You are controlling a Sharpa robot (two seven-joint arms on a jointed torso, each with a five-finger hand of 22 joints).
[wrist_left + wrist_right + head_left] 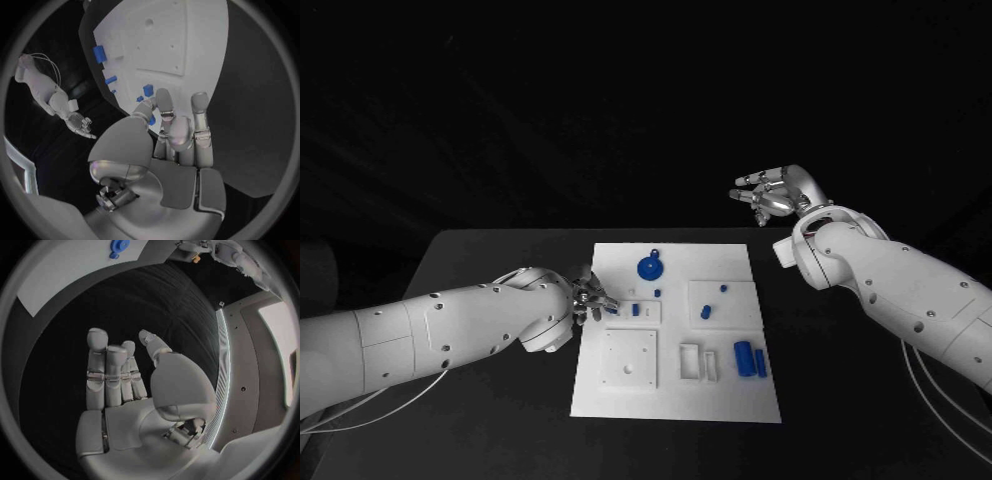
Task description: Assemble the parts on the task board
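On the black worktop (pixel 488 420) the white task board (pixel 678 400) is laid flat, its long sides running away from the robot. Several blue parts are seen on it: a round part (pixel 649 268) near the far edge, two small parts (pixel 715 300) toward the right side, and a pair of upright blocks (pixel 750 360) near the right edge, beside a white frame (pixel 694 360). The left hand (pixel 589 303) is placed at the board's left edge, its fingers (pixel 164 107) curled over a small blue part (pixel 148 90); whether that part is actually clamped cannot be told. The right hand (pixel 773 195) is held up beyond the board's far right corner, well apart from it, with the fingers (pixel 100 365) spread and nothing between them.
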